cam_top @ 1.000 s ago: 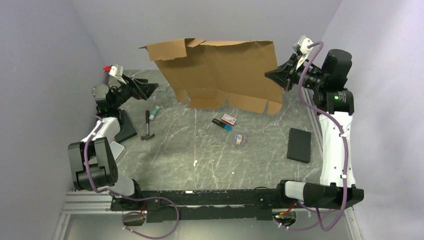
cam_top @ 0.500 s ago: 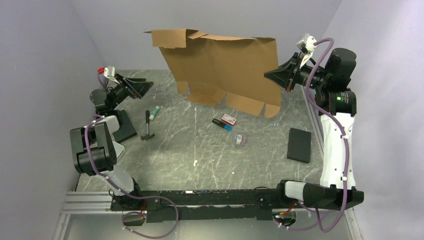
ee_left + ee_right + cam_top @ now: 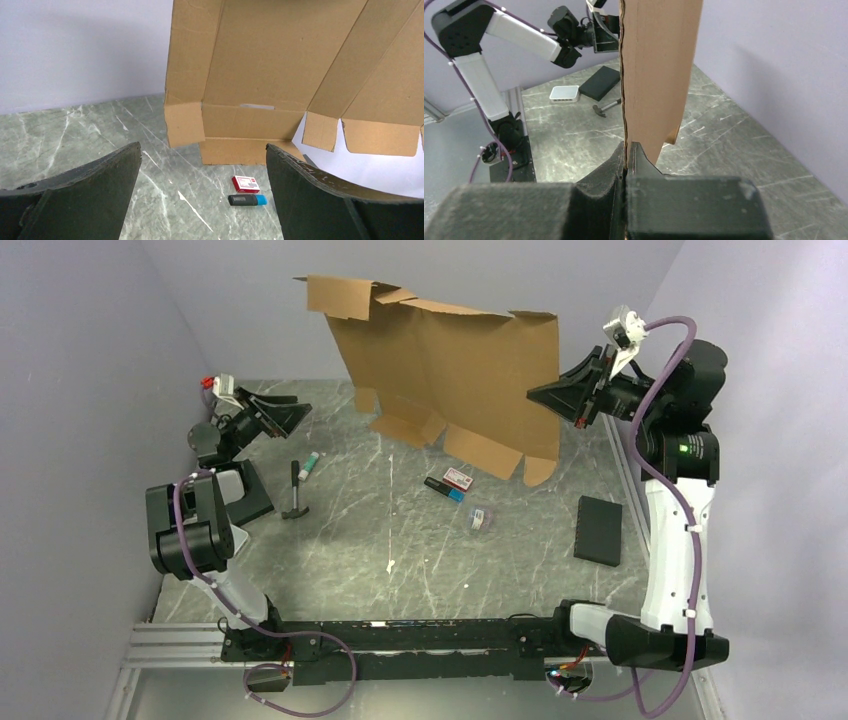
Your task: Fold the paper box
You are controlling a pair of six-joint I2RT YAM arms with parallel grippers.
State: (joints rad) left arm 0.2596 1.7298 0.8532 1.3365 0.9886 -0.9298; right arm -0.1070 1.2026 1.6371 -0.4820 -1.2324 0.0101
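The paper box (image 3: 450, 370) is a large flat brown cardboard sheet with flaps, hanging upright in the air over the back of the table. My right gripper (image 3: 540, 395) is shut on its right edge; in the right wrist view the sheet (image 3: 654, 75) rises edge-on from the pinched jaws of that gripper (image 3: 626, 150). My left gripper (image 3: 295, 415) stands open at the far left, apart from the sheet and holding nothing. Its wrist view faces the sheet (image 3: 280, 65) between wide-spread fingers (image 3: 310, 195).
On the marble table (image 3: 400, 540) lie a hammer (image 3: 296, 495), a small tube (image 3: 312, 464), a red-and-white packet (image 3: 458, 478), a black-and-blue marker (image 3: 443, 489), a tape roll (image 3: 482, 518) and a black pad (image 3: 598, 530). Walls enclose three sides.
The right arm has lifted the sheet higher and tilted it more upright. The left arm has barely moved its gripper, its jaws staying open.
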